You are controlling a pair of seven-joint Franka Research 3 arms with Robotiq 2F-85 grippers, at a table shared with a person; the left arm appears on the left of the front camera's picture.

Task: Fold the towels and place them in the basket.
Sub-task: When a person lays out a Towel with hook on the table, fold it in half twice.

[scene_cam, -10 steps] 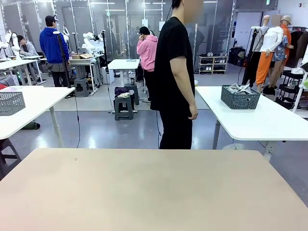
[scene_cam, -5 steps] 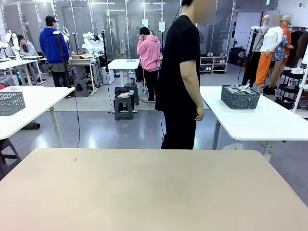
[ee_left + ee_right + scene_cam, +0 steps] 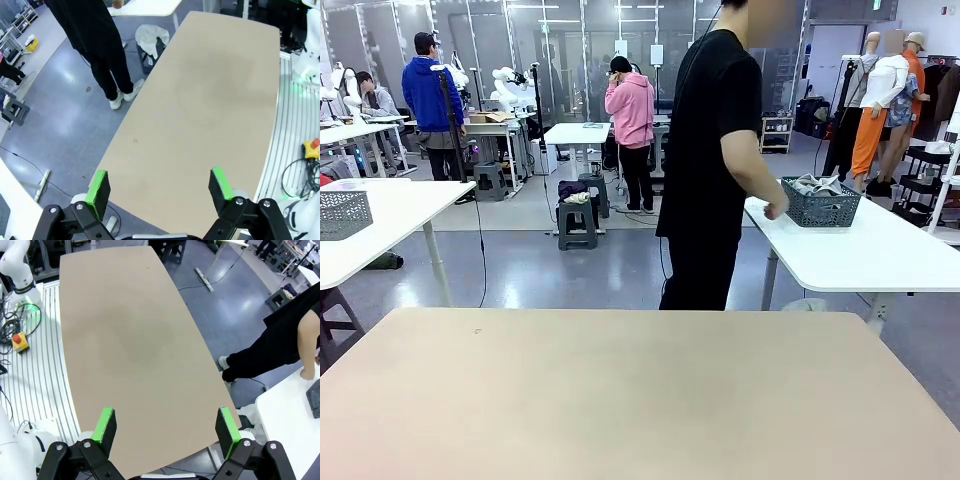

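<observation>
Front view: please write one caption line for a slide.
A person reaches toward the basket of towels on a white table.

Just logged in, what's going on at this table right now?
A person in black stands beyond the beige table, one hand next to the dark lattice basket, which has towels in it, on a white side table. The left gripper and right gripper hover open above the beige table, holding nothing.
</observation>
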